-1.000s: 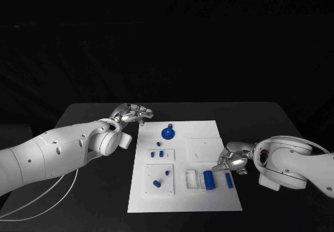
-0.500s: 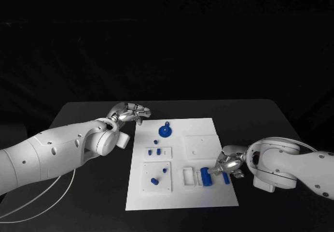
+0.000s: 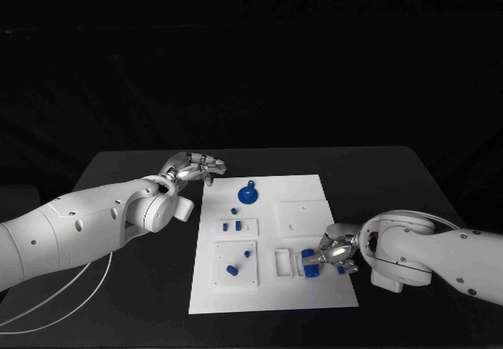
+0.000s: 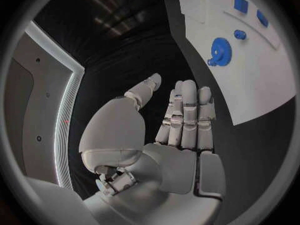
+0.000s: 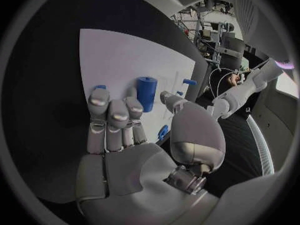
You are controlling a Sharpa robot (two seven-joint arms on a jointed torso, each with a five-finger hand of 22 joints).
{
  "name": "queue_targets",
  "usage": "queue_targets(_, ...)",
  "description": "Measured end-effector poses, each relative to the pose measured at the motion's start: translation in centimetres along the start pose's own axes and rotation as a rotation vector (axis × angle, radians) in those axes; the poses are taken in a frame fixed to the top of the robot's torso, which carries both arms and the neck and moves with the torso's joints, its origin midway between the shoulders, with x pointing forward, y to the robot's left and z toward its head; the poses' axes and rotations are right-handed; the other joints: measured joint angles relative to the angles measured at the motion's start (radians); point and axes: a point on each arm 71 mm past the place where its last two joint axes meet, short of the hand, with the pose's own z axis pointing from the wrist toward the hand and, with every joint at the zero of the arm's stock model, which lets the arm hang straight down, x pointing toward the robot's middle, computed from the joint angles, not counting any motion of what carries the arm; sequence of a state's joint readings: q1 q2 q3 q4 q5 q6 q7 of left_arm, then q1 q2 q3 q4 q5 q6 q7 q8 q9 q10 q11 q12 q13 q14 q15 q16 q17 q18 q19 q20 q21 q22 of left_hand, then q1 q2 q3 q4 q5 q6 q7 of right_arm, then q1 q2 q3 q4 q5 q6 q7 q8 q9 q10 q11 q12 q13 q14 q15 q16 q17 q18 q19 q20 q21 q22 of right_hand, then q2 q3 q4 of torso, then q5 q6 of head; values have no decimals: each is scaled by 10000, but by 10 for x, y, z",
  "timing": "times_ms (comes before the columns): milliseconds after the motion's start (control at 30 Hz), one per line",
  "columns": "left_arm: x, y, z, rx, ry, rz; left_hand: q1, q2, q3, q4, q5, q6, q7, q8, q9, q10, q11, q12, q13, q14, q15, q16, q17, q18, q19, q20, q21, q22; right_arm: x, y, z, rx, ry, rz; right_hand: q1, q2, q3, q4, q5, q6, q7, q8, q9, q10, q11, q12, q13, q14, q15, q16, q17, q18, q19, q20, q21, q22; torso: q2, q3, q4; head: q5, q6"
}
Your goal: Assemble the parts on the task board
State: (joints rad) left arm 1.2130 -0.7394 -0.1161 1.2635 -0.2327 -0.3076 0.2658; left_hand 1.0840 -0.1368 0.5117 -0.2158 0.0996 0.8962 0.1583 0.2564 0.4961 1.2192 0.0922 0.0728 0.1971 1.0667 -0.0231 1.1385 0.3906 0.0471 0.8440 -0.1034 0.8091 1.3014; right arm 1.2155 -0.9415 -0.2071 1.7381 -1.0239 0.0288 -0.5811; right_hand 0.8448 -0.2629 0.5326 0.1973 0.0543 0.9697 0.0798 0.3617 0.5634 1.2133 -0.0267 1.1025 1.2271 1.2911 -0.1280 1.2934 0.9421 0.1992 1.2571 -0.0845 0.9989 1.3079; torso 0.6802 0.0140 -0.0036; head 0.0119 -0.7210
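The white task board (image 3: 304, 203) lies in the middle of the black table. On it are a blue gear-shaped part (image 3: 247, 194), small blue pieces (image 3: 238, 226) in a recessed plate, two more (image 3: 232, 270) in a lower plate, and a blue cylinder (image 3: 310, 263) near the right edge. My right hand (image 3: 336, 254) hovers over that edge, fingers stretched toward the blue cylinder (image 5: 146, 92), thumb apart, gripping nothing. A small blue bar (image 5: 100, 87) peeks out at its fingertips; I cannot tell if they touch. My left hand (image 3: 194, 167) floats off the board's far left corner, holding nothing.
A white slotted block (image 3: 283, 263) sits just left of the cylinder. A raised white square plate (image 3: 304, 217) lies on the board's right half. White cables (image 3: 63, 298) trail over the table's near left part. Bare black tabletop (image 3: 388, 182) surrounds the board.
My right hand has slid slightly left over the board's right edge, partly covering the blue bar. The view has shifted slightly. My left hand has stayed where it was.
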Motion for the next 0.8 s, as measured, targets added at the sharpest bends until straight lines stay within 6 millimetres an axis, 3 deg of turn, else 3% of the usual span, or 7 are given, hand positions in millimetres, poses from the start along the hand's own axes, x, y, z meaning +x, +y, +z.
queue_targets(100,0,0,0,0,8,-4,0,0,28,27,0,0,0,0,-7,0,0,0,0,0,0,0,0,0,17,-17,0,0,0,2,1,-21,-3,-7,0,0,-27,26,0,2,2,0,12,-37,-29,0,0,0,1,0,1,-2,-2,0,38,0,0,0,-1,-4,-13)
queue_targets(300,0,0,0,-3,10,-7,0,0,28,27,0,-1,-1,0,-9,0,-1,0,1,0,0,0,-1,0,17,-17,0,-1,2,4,4,-42,-29,-16,137,137,-122,-15,0,-30,37,1,791,-42,-33,-31,-24,-2,3,0,14,-7,-24,-20,38,0,0,0,-3,13,-32)
queue_targets(600,-1,0,-1,-8,4,-9,0,0,28,27,0,-5,-5,0,-8,1,-3,0,1,0,0,0,-2,0,16,-16,0,8,4,8,6,-115,-62,-46,472,378,-150,-49,0,-10,26,-112,794,-206,-21,-41,-30,-22,21,0,37,-15,-124,-49,78,0,1,-7,-5,22,-89)
queue_targets(800,-1,0,-1,-11,3,-10,0,0,28,27,0,-5,-5,0,-8,1,-4,0,1,0,0,0,-2,0,16,-16,0,7,5,8,7,-125,-131,-28,881,528,264,-208,-2,-7,26,-112,794,-215,9,-107,-66,-32,31,0,37,-19,-125,-49,78,0,1,-12,-7,15,-123)
